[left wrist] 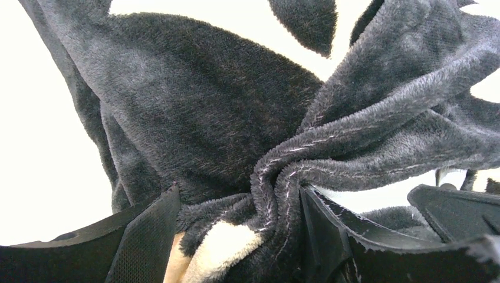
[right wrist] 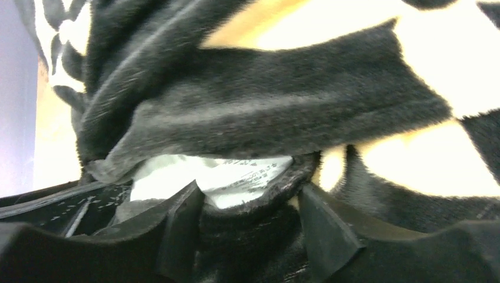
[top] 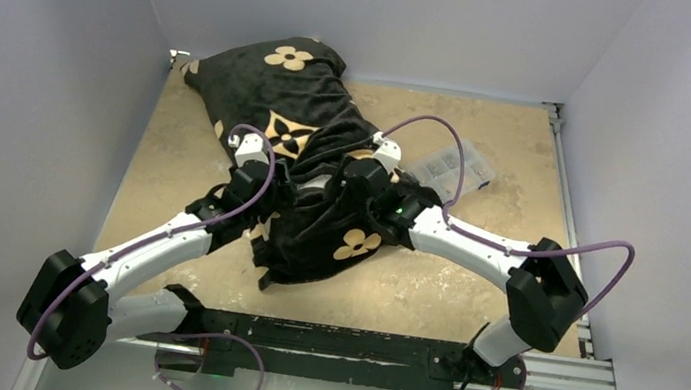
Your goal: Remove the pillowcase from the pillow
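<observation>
Left end effector [left wrist: 239, 203]: open around bunched black plush of pillowcase [left wrist: 194, 100]
Right end effector [right wrist: 250, 206]: closing around pillowcase hem
Sewn-in label [right wrist: 236, 174]: white, print too small to read

On table [top: 471, 282], pillowcase [top: 313, 140], slanting from far-left corner to near middle; at its left flank, left gripper [left wrist: 236, 206], fabric bunched between fingers; at its right flank, right gripper [right wrist: 253, 200], fabric between fingers (label [right wrist: 236, 174] just behind); right of pillowcase, box [top: 451, 167].
</observation>
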Available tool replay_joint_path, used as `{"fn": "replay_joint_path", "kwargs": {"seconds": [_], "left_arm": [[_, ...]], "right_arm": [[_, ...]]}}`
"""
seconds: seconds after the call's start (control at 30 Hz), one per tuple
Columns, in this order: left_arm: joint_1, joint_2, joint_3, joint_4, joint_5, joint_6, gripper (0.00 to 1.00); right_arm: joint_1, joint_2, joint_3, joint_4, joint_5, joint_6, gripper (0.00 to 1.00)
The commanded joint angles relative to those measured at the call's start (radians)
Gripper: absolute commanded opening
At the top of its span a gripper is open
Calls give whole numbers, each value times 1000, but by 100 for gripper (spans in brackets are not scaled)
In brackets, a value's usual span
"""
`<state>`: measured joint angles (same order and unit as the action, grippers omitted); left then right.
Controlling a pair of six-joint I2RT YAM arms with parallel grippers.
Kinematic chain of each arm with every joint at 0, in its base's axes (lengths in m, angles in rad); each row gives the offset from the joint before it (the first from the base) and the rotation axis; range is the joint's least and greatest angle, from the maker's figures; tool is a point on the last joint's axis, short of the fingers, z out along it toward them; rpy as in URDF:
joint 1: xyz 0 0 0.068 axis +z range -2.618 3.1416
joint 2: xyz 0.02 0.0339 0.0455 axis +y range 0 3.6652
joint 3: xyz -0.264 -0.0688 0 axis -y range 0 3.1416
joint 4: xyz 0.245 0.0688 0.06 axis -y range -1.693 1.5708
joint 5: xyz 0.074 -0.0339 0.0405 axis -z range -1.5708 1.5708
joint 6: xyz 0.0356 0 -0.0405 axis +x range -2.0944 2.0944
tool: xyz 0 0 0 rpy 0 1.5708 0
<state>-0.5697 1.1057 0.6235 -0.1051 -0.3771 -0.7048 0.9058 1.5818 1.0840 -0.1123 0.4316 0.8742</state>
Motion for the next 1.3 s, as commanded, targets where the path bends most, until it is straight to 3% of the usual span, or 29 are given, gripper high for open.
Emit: {"fn": "replay_joint_path", "kwargs": {"seconds": [0.0, 0.17, 0.47, 0.63, 0.83, 1.1, 1.27], "left_arm": [[-8, -4, -13, 19, 46, -13, 68], [-7, -14, -8, 15, 47, -22, 69], [-7, -1, 40, -20, 85, -29, 70], [-7, 3, 104, -72, 91, -6, 72], [-26, 38, 243, -167, 205, 43, 78], [-231, 93, 445, -257, 184, 63, 80], [-272, 123, 475, -232, 213, 30, 80]], "right_arm": [[2, -37, -110, -82, 6, 89, 53], [2, -104, -211, -73, -20, 147, 24], [2, -238, -421, 58, -112, 229, 1], [4, -316, -530, 193, -172, 259, 0], [6, -475, -596, 315, -185, 249, 0], [5, -509, -620, 448, -237, 205, 0], [5, -485, -632, 472, -231, 195, 0]]}}
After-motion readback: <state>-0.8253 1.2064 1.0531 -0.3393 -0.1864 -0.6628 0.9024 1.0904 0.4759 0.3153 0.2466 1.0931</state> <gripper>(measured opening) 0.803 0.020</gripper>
